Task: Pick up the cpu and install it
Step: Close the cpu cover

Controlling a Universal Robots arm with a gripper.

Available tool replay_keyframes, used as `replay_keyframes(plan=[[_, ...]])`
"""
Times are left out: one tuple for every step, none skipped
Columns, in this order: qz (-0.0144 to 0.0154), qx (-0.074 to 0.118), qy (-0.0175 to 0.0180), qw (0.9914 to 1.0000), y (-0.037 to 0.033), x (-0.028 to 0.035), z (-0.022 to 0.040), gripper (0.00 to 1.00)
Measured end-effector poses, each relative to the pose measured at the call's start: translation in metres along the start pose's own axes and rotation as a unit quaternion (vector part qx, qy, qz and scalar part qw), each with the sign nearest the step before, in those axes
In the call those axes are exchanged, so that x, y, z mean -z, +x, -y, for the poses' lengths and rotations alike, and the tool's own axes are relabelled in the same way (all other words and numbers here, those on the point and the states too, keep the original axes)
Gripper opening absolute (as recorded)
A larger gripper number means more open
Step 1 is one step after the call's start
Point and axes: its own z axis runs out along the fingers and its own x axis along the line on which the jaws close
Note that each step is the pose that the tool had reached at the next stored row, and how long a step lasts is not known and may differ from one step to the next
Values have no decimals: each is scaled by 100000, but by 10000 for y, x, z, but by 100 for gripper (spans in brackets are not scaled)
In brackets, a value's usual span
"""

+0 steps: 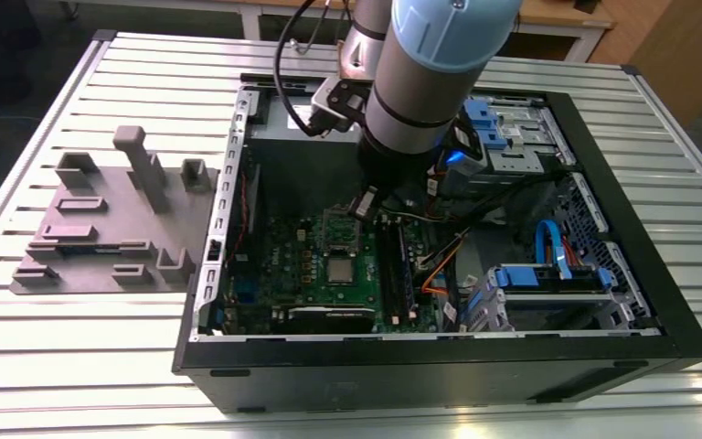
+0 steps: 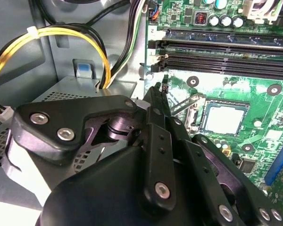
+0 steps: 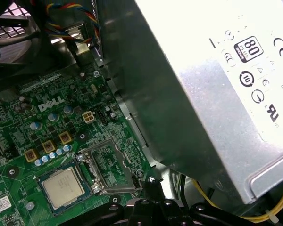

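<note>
One chip, the cpu (image 3: 62,188), sits in its socket; pincer (image 2: 156,92) hovers just beside, fingers pinched together, holding nothing.

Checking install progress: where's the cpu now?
The cpu sits in its motherboard socket, mid-case in the exterior view, beside the open socket frame.

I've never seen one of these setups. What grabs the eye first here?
An open computer case lies on a slatted metal table, with the robot arm reaching down into it. On the green motherboard, the cpu sits in its socket with the metal frame flipped open. The gripper hovers nearby.
</note>
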Motion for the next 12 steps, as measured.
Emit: replay_keyframes(plan=[[-8, -4, 2, 100000, 0, 3, -2, 10], [-16, -6, 3, 100000, 1, 7, -3, 10], [-23, -9, 5, 100000, 0, 11, -5, 10], [-19, -5, 3, 100000, 0, 15, -6, 10], [-22, -5, 8, 100000, 0, 19, -7, 10], [-31, -6, 10, 100000, -1, 23, -9, 10], [-44, -9, 19, 100000, -1, 27, -10, 10], [-60, -9, 28, 100000, -2, 31, -11, 10], [-79, -10, 36, 100000, -2, 37, -12, 10], [-86, -12, 42, 100000, -2, 43, -13, 10], [-90, -11, 43, 100000, -3, 49, -15, 10], [-86, -14, 46, 100000, -3, 54, -17, 10]])
